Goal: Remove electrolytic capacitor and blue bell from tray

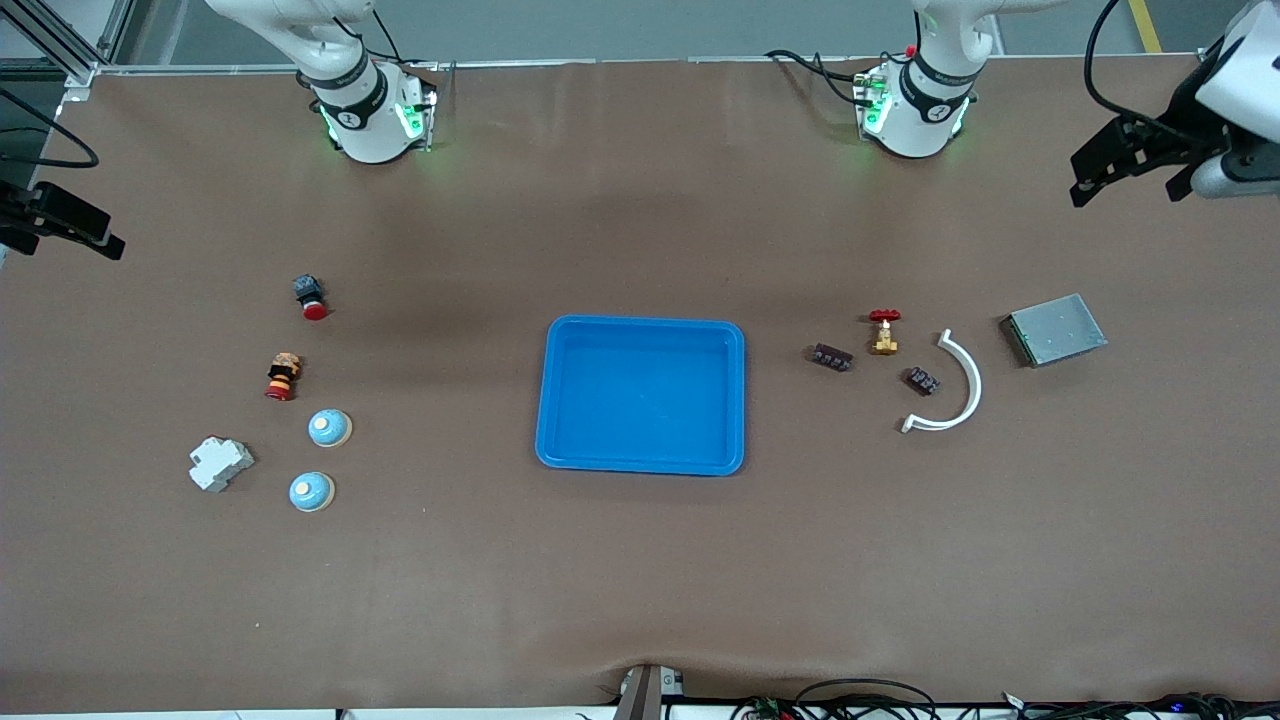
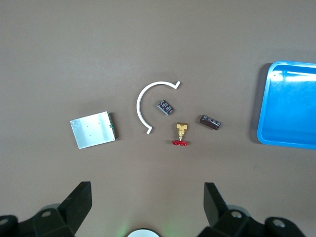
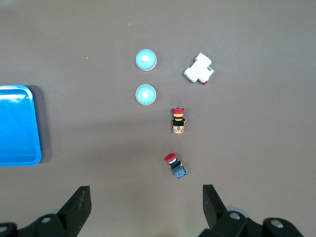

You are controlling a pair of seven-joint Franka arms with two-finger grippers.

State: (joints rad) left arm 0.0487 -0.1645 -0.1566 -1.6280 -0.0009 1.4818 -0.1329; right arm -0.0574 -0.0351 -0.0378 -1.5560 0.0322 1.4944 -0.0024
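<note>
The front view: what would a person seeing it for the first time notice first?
The bright blue tray in the middle of the brown table draws the eye first, and nothing lies in it. Two pale blue bells sit toward the right arm's end, beside a white block. Toward the left arm's end lie two dark capacitors beside a white curved strip and a silver plate.

**Brown table, parts at both ends**

We see a brown table (image 1: pixel 640 580) w/ a blue tray (image 1: pixel 641 394) at centre. Toward the right arm's end: two bells (image 1: pixel 329 428) (image 1: pixel 311 491), white breaker (image 1: pixel 220 463), two red-capped buttons (image 1: pixel 309 296) (image 1: pixel 283 376). Toward the left arm's end: two capacitors (image 1: pixel 832 356) (image 1: pixel 922 380), brass valve (image 1: pixel 884 331), white arc (image 1: pixel 953 385), metal box (image 1: pixel 1054 329).
</note>
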